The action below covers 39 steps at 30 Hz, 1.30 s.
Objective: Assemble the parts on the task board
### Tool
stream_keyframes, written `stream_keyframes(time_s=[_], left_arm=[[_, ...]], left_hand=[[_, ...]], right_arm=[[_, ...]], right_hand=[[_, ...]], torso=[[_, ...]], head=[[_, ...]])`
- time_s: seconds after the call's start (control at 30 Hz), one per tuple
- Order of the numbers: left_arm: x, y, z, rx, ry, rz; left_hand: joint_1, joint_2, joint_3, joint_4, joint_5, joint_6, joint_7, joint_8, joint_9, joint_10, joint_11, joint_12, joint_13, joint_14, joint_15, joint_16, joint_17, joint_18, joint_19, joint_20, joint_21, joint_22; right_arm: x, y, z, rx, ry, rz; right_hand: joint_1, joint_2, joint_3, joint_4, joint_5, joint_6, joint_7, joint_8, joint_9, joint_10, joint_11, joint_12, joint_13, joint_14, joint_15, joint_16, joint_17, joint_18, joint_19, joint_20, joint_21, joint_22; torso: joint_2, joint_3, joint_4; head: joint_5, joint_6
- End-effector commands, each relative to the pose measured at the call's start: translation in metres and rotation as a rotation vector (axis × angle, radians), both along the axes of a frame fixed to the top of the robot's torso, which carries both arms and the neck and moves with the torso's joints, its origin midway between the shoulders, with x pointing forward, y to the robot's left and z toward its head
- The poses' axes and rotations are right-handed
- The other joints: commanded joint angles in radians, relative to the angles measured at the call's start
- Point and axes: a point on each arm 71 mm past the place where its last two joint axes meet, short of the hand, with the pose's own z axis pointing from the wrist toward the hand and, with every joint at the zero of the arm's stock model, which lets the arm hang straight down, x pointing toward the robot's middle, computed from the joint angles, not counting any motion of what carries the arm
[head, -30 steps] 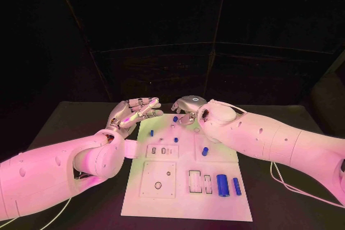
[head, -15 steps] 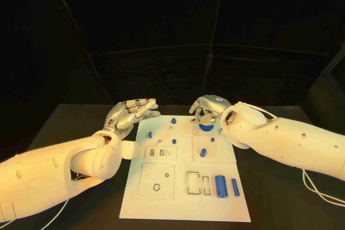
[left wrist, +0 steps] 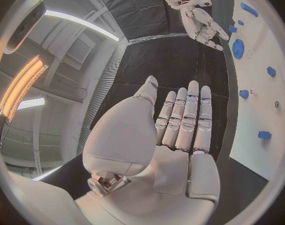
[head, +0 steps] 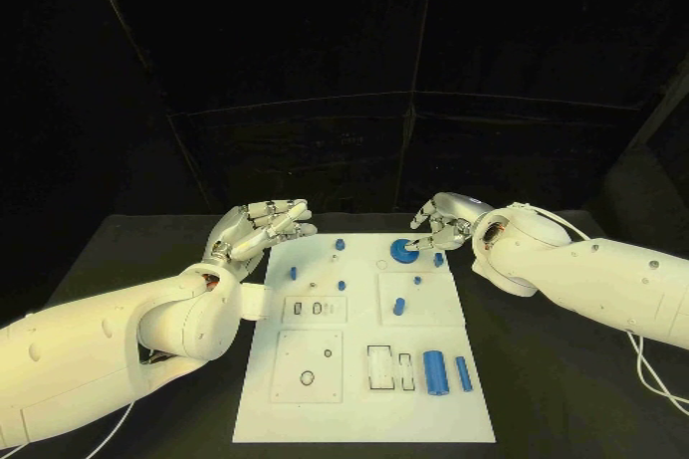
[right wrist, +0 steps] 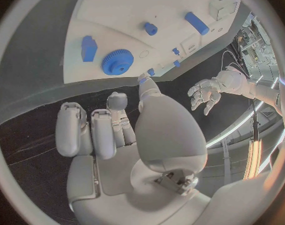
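Observation:
The white task board (head: pixel 359 399) lies in the middle of the black table. A blue gear (head: pixel 403 249) lies flat near its far edge, with a small blue block (head: pixel 438 259) beside it. My right hand (head: pixel 447 223) hovers at the board's far right corner, its fingertips just short of the gear and holding nothing; from the right wrist the gear (right wrist: pixel 117 64) sits beyond the fingers (right wrist: pixel 102 130). My left hand (head: pixel 259 226) stays off the far left corner, fingers straight and apart from every part (left wrist: pixel 180 130). Small blue pegs (head: pixel 341 244) stand further left.
A short blue cylinder (head: pixel 398 306) lies mid-board. A thick blue cylinder (head: pixel 434 370) and a slim one (head: pixel 464 370) lie near the front right, next to rectangular slots (head: pixel 382 364). A recessed square with a hole (head: pixel 312 374) is at the front left.
My right hand has drawn off to the right, away from the board's far middle, and the blue gear now lies uncovered on the board. The left hand has kept its place.

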Motion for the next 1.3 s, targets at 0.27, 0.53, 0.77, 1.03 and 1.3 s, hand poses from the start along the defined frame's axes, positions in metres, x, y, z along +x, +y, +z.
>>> stream_keyframes(time_s=[0.27,0.53,0.77,1.03,1.3], left_arm=[[0.001,-0.001,0.001,-0.002,-0.011,-0.013],[0.001,-0.002,0.001,-0.003,-0.010,-0.015],[0.002,-0.001,0.000,-0.002,-0.009,-0.014],[0.002,-0.002,0.000,-0.002,-0.008,-0.015],[0.002,-0.002,0.000,-0.002,-0.004,-0.019]], left_hand=[[-0.001,0.010,0.000,-0.005,-0.002,0.005,0.001,-0.004,-0.001,0.002,0.002,-0.006,-0.001,0.008,0.001,-0.004,-0.001,0.015,0.009,0.000,0.004,-0.001],[-0.001,0.010,0.000,-0.005,-0.002,0.005,0.001,-0.004,-0.001,0.002,0.002,-0.006,-0.001,0.008,0.001,-0.004,-0.001,0.015,0.009,0.000,0.004,-0.001],[-0.001,0.010,0.000,-0.005,-0.002,0.005,0.001,-0.004,-0.001,0.002,0.002,-0.006,-0.001,0.008,0.001,-0.004,-0.001,0.015,0.009,0.000,0.004,-0.001],[-0.002,0.011,0.000,-0.005,-0.002,0.005,0.001,-0.004,-0.001,0.002,0.001,-0.006,-0.001,0.008,0.001,-0.004,-0.001,0.015,0.010,-0.001,0.004,-0.001],[-0.002,0.011,0.000,-0.006,-0.002,0.005,0.001,-0.004,-0.001,0.002,0.001,-0.007,-0.001,0.009,0.001,-0.004,-0.001,0.015,0.011,-0.001,0.004,-0.001]], right_arm=[[0.007,0.006,-0.010,-0.079,0.102,0.020],[0.010,0.012,-0.011,-0.087,0.099,0.027],[0.012,0.016,-0.011,-0.085,0.093,0.032],[0.015,0.017,-0.013,-0.096,0.106,0.029],[0.017,0.020,-0.015,-0.131,0.102,0.033]], right_hand=[[0.112,0.022,-0.026,-0.013,-0.037,-0.026,0.007,0.019,-0.001,0.008,0.006,0.108,0.132,0.064,0.011,0.034,0.077,-0.011,0.012,0.005,0.009,0.016],[0.133,0.044,-0.037,-0.017,0.021,-0.022,0.006,0.033,0.000,0.018,0.006,0.142,0.175,0.065,0.012,0.039,0.089,-0.012,0.012,0.006,0.010,0.019],[0.135,0.051,-0.039,-0.016,0.030,-0.019,0.005,0.037,0.000,0.026,0.005,0.156,0.191,0.065,0.012,0.041,0.093,-0.012,0.012,0.006,0.011,0.020],[0.139,0.062,-0.039,-0.015,0.035,-0.017,0.005,0.040,0.000,0.032,0.005,0.166,0.204,0.067,0.011,0.045,0.103,-0.012,0.015,0.006,0.012,0.024],[0.155,0.077,-0.034,-0.022,0.038,-0.011,0.004,0.046,0.000,0.037,0.003,0.175,0.215,0.068,0.010,0.047,0.107,-0.013,0.019,0.006,0.014,0.030]], torso=[[0.001,-0.0025,0.0031],[0.001,-0.0027,0.0033],[0.001,-0.0027,0.0039],[0.001,-0.0022,0.0031],[0.001,-0.0017,0.0035]], head=[[-0.004,-0.004],[-0.004,-0.006],[-0.004,-0.007],[-0.003,-0.009],[-0.003,-0.012]])
